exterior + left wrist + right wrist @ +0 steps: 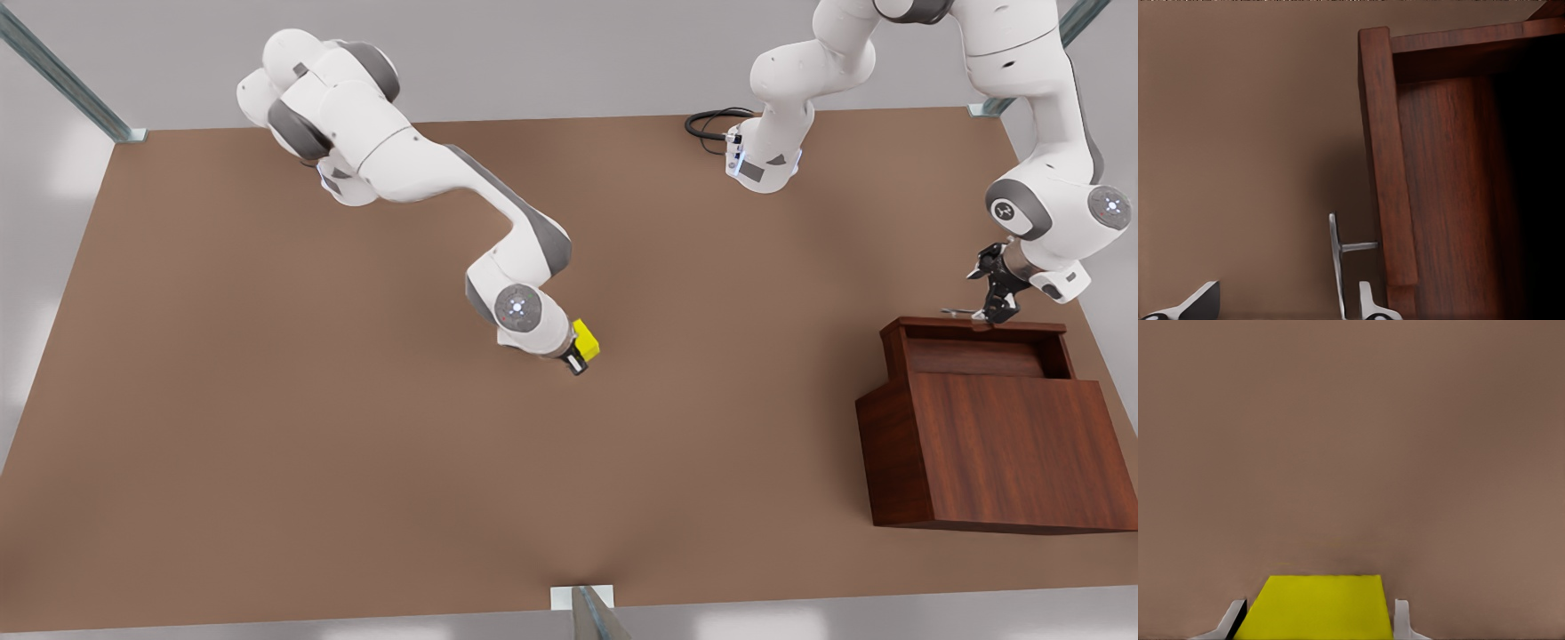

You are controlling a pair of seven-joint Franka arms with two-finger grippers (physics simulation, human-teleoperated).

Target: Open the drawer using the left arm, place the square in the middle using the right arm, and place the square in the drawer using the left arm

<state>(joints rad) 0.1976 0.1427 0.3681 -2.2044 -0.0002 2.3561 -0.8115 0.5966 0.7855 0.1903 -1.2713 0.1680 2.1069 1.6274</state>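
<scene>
The square [586, 340] is a small yellow cube near the table's middle, with my right gripper [578, 356] shut on it. In the right wrist view the square [1318, 607] sits between the two fingertips [1402, 620] over bare brown tabletop. The drawer [973, 348] stands pulled out of the dark reddish-brown box [1005, 453] at the front view's right. My left gripper [996, 300] hovers at the drawer's silver bar handle [958, 311]. In the left wrist view the handle [1335, 263] lies between the open left gripper's [1286, 303] fingers, beside the drawer front [1388, 167].
A black cable [711, 123] loops by the left arm's base [763, 164] at the table's back edge. Metal frame posts [62, 76] stand at the back corners, and another post [591, 613] at the front edge. Wide bare tabletop [267, 400] spreads to the front view's left.
</scene>
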